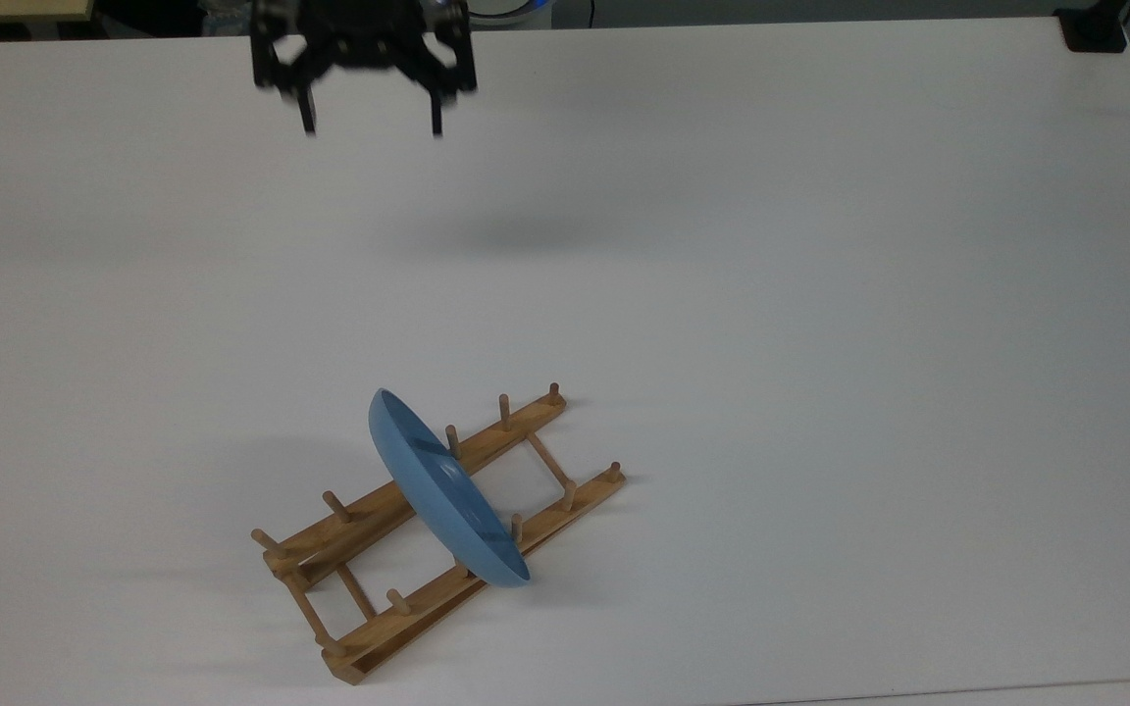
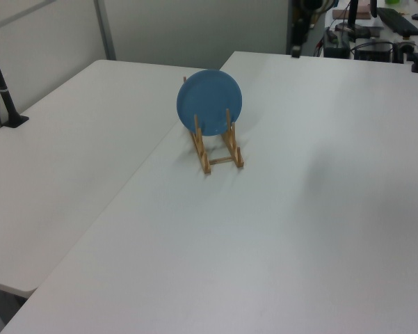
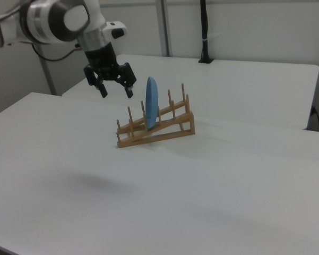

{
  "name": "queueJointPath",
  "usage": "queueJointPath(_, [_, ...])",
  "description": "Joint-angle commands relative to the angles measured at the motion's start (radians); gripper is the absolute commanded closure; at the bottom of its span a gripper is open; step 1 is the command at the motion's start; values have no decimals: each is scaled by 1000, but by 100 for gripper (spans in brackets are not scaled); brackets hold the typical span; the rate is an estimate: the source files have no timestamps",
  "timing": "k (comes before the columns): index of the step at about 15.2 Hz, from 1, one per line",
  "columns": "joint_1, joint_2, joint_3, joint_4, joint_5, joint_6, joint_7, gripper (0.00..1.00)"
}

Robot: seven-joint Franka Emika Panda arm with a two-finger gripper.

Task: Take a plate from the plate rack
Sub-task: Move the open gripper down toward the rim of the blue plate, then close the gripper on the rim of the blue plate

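Jaws wide apart, empty, above table [image 1: 820, 294], plate [image 1: 447, 495] upright in plate rack [image 1: 536, 525]

Plate rack [image 1: 442, 534] on white table [image 1: 820, 294]

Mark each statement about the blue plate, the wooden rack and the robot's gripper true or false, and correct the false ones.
1. The round light-blue plate stands on edge in the light-brown wooden peg rack. True.
2. The black two-finger gripper is shut on the plate. False: it is open, well away from the plate.
3. The rack rests on the white table. True.
4. Two plates sit in the rack. False: there is one.
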Motion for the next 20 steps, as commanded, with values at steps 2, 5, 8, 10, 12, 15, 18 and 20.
queueJointPath(2, [45, 124, -6, 11, -16, 277, 27, 3])
queueJointPath(5, [54, 199, -6, 11, -118, 433, 170, 22])
queueJointPath(8, [54, 294, -6, 41, -227, 573, 322, 41])
queueJointPath(10, [57, 319, -6, 48, -257, 583, 366, 42])
queueJointPath(12, [57, 320, -6, 48, -272, 596, 384, 43])
queueJointPath(15, [56, 320, -9, 48, -272, 609, 385, 53])
queueJointPath(18, [54, 316, -15, 48, -272, 609, 385, 65])
queueJointPath(20, [53, 316, -17, 49, -274, 610, 384, 74])
